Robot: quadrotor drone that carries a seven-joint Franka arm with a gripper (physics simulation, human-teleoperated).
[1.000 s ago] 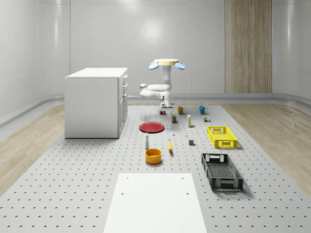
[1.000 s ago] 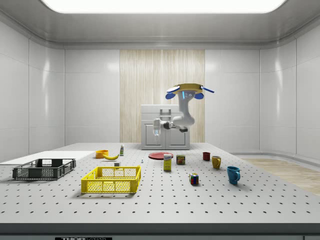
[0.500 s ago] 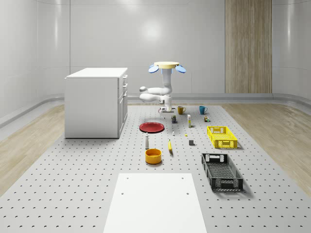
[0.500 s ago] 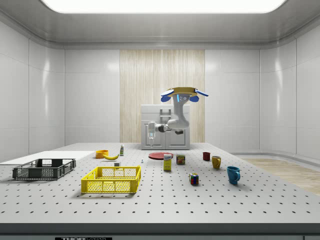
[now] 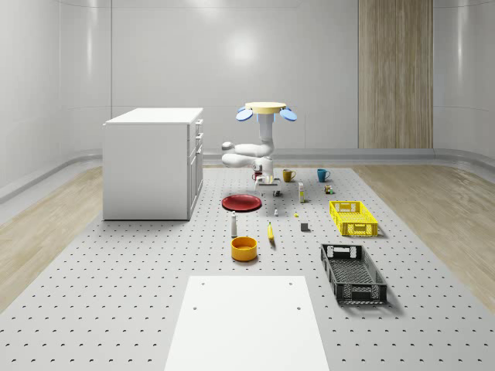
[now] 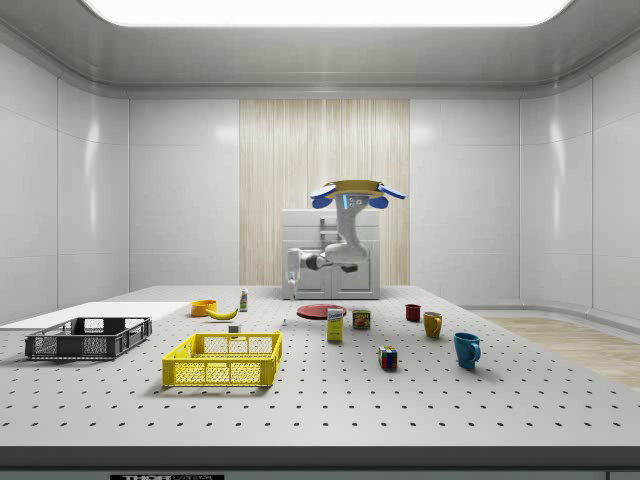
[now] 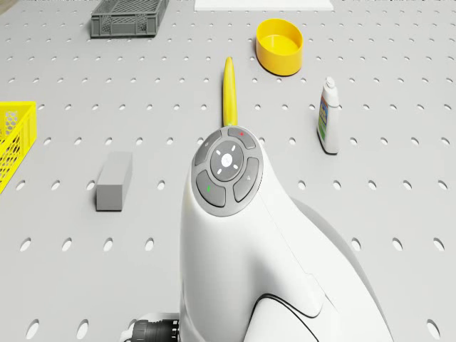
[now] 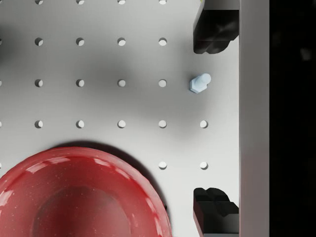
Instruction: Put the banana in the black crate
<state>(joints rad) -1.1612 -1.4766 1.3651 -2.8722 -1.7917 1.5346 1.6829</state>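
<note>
Change: drone (image 5: 265, 109) is seen lower and nearer the red plate (image 5: 242, 202) than a second ago; banana (image 5: 271, 231) unmoved.
Whole-scene: drone is held in hover above the plate's far side; banana lies centre frame; black crate (image 5: 353, 272) lower right, well apart.
Side: gripper (image 6: 291, 288) hangs left of the drone.
Drone: banana (image 7: 229, 89) is seen upper centre.
Wrist: fingers (image 8: 215, 30) are spread, nothing between; bolt (image 8: 200, 83) beside the plate.
</note>
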